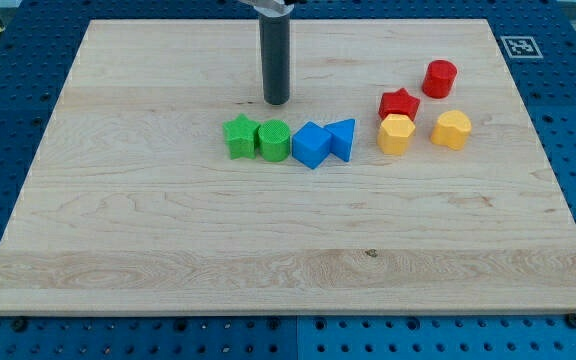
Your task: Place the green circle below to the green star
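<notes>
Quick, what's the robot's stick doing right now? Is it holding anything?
My tip: no gripper, holding nothing, just above the green circle toward the view's top, apart from it.

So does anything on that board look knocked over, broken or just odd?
Nothing stands out. All eight blocks sit flat on the board: green star touching green circle, two blue blocks, then reds and yellows toward the view's right. My tip stands just above the circle, apart from it.
</notes>
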Robot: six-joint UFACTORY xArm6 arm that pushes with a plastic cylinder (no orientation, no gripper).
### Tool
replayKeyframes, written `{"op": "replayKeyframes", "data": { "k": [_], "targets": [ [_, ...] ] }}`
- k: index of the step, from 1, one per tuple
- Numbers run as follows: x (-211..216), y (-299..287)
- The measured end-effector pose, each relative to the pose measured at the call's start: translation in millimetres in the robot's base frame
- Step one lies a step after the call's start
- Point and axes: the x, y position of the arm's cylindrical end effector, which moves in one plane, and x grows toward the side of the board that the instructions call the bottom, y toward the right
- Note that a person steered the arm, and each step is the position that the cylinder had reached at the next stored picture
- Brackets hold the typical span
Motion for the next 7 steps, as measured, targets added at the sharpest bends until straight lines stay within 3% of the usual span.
{"op": "replayKeyframes", "data": {
  "k": [1,3,4,7],
  "targets": [
    [-1,-22],
    [-1,-1],
    [30,13],
    [61,11]
  ]
}}
